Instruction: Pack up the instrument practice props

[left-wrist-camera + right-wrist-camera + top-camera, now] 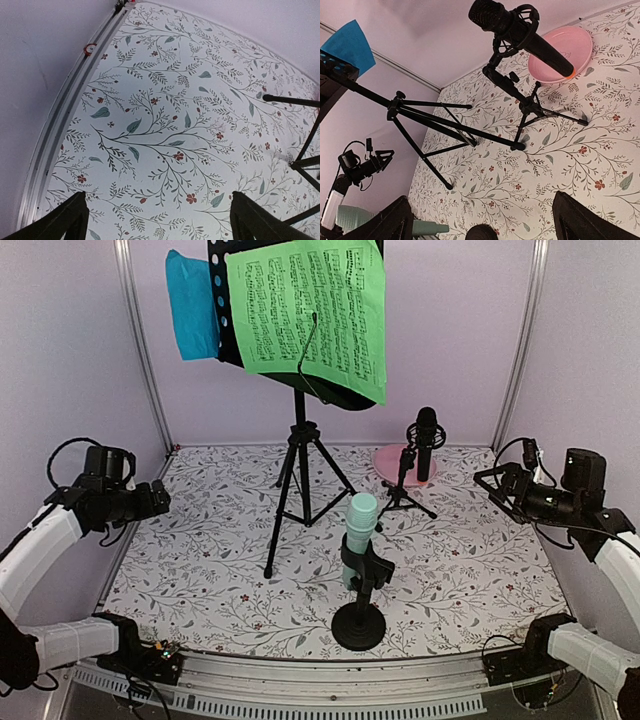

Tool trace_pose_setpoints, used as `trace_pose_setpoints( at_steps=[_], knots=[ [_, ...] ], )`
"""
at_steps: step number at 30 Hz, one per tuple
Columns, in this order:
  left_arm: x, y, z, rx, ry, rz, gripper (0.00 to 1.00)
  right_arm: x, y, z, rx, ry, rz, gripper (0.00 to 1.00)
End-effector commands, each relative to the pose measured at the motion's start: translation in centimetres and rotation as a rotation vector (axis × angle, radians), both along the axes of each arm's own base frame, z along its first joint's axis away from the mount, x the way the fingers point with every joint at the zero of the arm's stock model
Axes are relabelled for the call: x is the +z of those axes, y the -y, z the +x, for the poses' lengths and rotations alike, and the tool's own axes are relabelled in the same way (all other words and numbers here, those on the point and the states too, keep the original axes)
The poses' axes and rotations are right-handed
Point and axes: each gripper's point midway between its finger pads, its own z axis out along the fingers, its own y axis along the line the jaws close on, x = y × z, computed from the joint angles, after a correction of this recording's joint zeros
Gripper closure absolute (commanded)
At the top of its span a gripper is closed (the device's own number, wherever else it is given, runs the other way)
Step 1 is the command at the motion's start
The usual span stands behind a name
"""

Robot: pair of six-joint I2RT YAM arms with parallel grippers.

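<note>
The music stand holds the green sheet, the blue sheet apparently tucked behind it. Right of the stand sits the black microphone; in front, the mint microphone — both upright. The left claw and the right claw gape wide, well off to either side.

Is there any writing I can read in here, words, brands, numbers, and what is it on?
No text here is readable.
Green paper music sheet: printed music lines, too small to read.
Round pink plate: faint mark inside, too blurred to read.
Black microphone: no label visible.
</note>
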Motion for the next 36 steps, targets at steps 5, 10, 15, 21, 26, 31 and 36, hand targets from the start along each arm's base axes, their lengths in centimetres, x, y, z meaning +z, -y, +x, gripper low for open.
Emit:
trace_pose_setpoints(
  at_steps=[5,10,15,21,26,31,36],
  knots=[
    [1.8,-1.4,-0.3,0.037,0.056,0.107,0.01,0.4,-0.4,-1.4,0.08,0.07,-0.095,0.01],
    [2.5,1.3,0.2,-0.108,0.111,0.051,0.01,-1.0,-2.3,-2.2,0.168,0.078,-0.101,0.01],
    [3.1,2.1,0.0,-0.152,0.145,0.031,0.01,-3.0,-5.9,-3.9,0.249,0.107,-0.176,0.01],
    [3.9,4.8,-0.4,-0.273,0.186,-0.005,0.01,-3.9,-9.6,-7.4,0.355,0.265,-0.152,0.01],
    [3.9,6.1,-0.7,-0.318,0.192,-0.01,0.01,-5.9,-12.0,-9.2,0.425,0.335,-0.193,0.01],
    [4.0,6.3,-0.7,-0.327,0.193,-0.011,0.01,-7.2,-14.0,-10.5,0.467,0.398,-0.23,0.01],
    [4.2,6.4,-0.9,-0.333,0.206,-0.012,0.01,-8.0,-14.6,-11.9,0.501,0.497,-0.232,0.01]
  ],
)
